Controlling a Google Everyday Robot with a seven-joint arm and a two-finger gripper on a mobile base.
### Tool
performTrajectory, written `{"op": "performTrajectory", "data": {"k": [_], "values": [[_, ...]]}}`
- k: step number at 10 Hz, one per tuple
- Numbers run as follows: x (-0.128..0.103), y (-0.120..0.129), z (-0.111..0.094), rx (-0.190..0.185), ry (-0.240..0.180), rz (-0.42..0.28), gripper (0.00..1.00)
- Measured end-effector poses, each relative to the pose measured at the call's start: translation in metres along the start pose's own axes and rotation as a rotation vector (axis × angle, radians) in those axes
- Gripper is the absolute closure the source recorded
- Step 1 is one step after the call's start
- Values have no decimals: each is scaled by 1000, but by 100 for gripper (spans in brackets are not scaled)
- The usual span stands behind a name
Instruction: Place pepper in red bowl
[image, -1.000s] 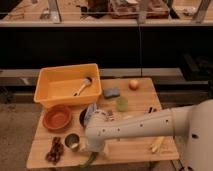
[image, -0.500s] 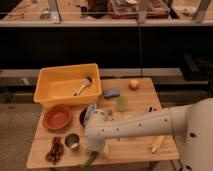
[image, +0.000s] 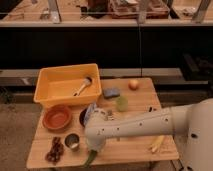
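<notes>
Dim shelving and a long dark counter run behind a wooden table (image: 142, 97) that stands on a concrete floor. At the table's back left sits a yellow tub (image: 67, 68) with a brush (image: 82, 86) lying inside it. Just in front of the tub is the red bowl (image: 57, 117), and beside it on the right a dark bowl (image: 83, 116) is partly hidden by the robot. Nearer the front edge stand a small metal cup (image: 73, 142) and, to its left, a dark reddish cluster (image: 54, 150).

A white arm (image: 145, 125) reaches in from the right and crosses the table's front half. Its gripper (image: 94, 149) points down at the front edge, just right of the cup; whether it is open or closed cannot be told. The pepper (image: 90, 160) pokes out directly below it, hanging past the table's edge, well apart from the red bowl.

Behind the arm lie a blue sponge (image: 111, 92), a round green item (image: 121, 103) and an orange fruit (image: 133, 84). A pale corn-like piece (image: 156, 144) lies at the front right.
</notes>
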Motion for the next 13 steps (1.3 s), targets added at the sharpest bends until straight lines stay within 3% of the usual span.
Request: {"op": "performTrajectory", "data": {"k": [4, 8, 11, 13], "values": [[0, 0, 3, -10, -9, 6, 42], [0, 4, 2, -14, -10, 13, 68], [0, 3, 1, -11, -8, 11, 95], [1, 2, 1, -13, -9, 10, 100]]}}
